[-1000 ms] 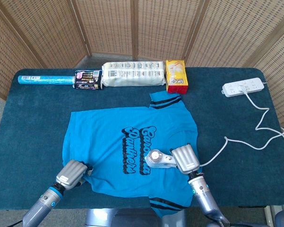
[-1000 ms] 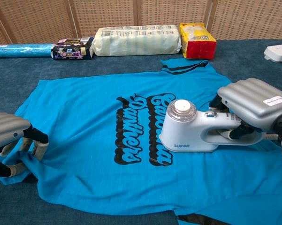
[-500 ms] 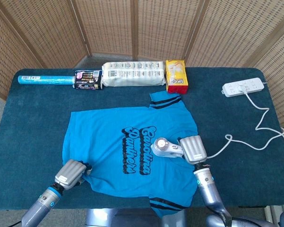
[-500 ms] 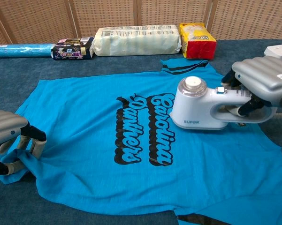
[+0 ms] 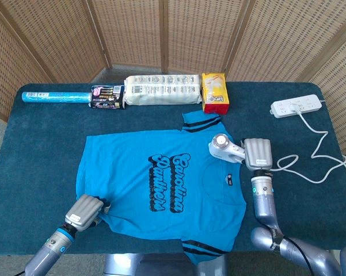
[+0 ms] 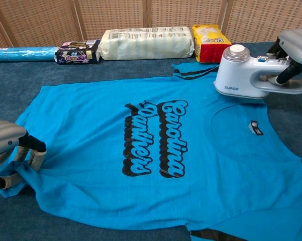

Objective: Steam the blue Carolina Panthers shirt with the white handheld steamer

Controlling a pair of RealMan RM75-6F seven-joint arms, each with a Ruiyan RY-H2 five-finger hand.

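Steamer over the shirt's upper right edge

The right hand [image 6: 297, 47] grips the handle of the steamer [image 6: 243, 75], at the upper right of the chest view. The left hand [image 6: 7, 150], lower left, pinches the edge of the shirt [image 6: 140, 150], spread flat on the desk [image 5: 40, 144].

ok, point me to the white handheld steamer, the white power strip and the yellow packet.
white handheld steamer [image 6: 240, 75], chest view, front body above the logo
white power strip [image 5: 297, 106], head view, middle of its top face
yellow packet [image 5: 214, 91], head view, centre of its top
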